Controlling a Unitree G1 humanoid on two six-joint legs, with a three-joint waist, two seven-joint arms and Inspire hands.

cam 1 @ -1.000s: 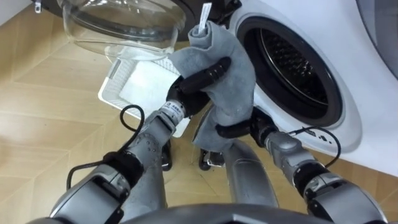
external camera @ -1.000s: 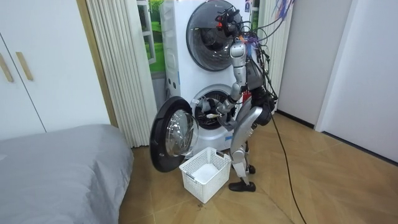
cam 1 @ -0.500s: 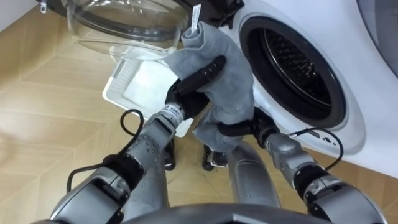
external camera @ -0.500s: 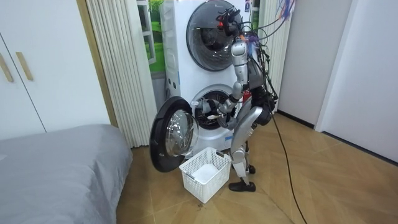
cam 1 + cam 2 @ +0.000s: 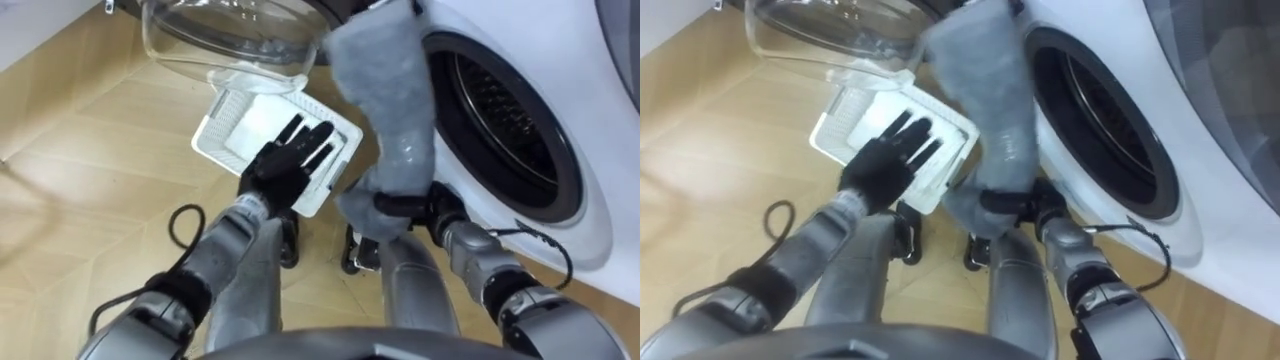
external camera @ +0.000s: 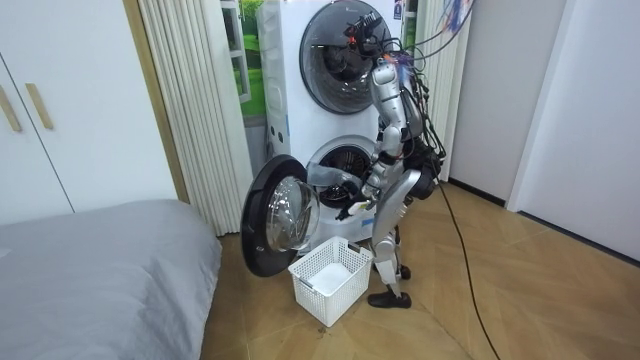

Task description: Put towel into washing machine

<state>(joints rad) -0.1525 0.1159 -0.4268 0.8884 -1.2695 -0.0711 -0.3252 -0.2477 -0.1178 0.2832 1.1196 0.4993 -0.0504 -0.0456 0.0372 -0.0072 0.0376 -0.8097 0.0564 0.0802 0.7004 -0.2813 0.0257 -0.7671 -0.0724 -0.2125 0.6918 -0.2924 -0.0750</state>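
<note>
Left eye view: the drum opening is taken as the reference throughout. The grey towel is outside it, standing upright just beside its near rim, with the top end level with the rim's upper edge and nothing yet past the lip. The right hand is below the opening, its fingers clamped round the towel's lower end. The left hand is well apart from the opening on the side away from it, fingers straight and spread, holding nothing, above the white basket. The glass door stands open on that same far side.

Room view: the robot stands bent forward directly before the washing machine, with the basket on the floor below and in front of the opening.

Right eye view: this agrees; the towel lies against the rim, not inside.

Assessment: the load rests on a single low grip, leaving most of the cloth unsupported above it. Likely faults are that the free end folds back and drapes over the rim, snags on the seal, or slips from the hand into the basket below. A push that is too shallow would cause any of these.
</note>
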